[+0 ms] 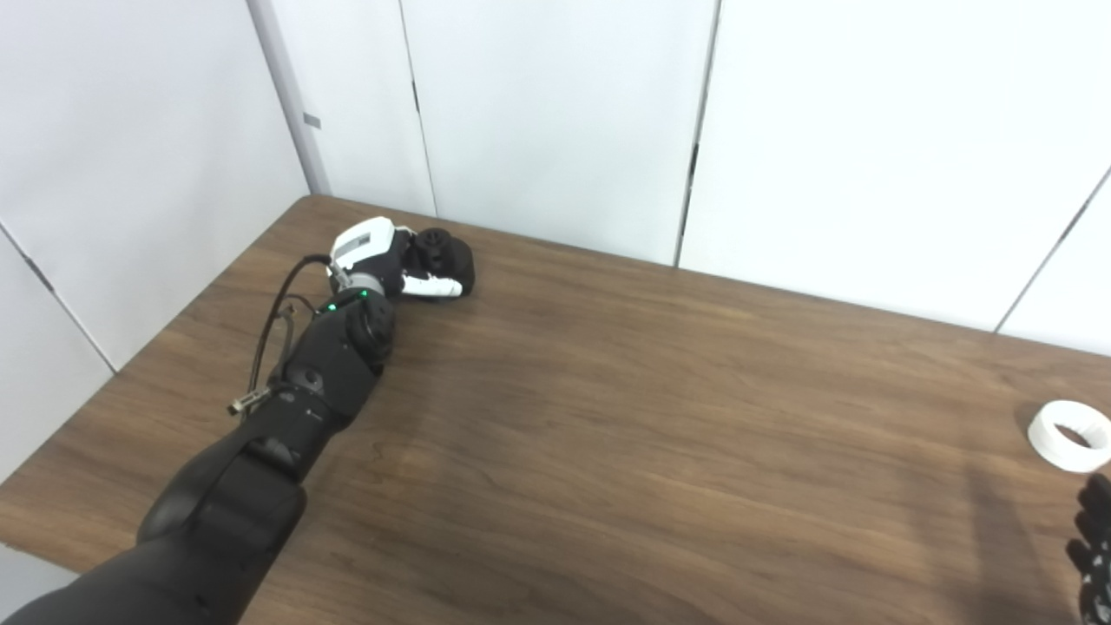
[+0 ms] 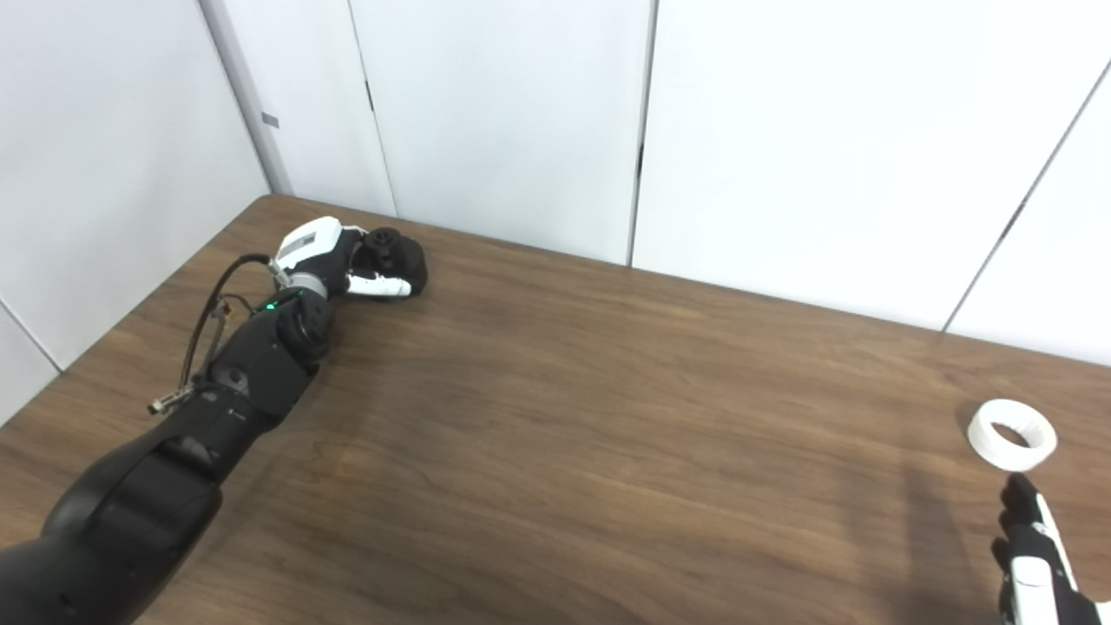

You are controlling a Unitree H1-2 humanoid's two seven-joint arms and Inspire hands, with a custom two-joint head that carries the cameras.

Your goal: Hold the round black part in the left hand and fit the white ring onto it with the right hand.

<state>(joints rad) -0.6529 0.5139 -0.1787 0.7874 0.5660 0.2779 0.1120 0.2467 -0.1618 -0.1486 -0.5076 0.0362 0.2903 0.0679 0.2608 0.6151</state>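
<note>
Right hand (image 2: 1033,555): at near right table edge, mostly cropped; fingers apparently apart, holding nothing.
White ring (image 2: 1012,434): flat on table (image 2: 608,417), just beyond right fingertips; judged light, rigid, best pinched across rim.
Left hand (image 2: 334,260): far left corner, fingers open around round black part (image 2: 395,252).

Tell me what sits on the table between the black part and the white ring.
Nothing: only bare table lies between the black part and the white ring, shown in both eye views.
</note>
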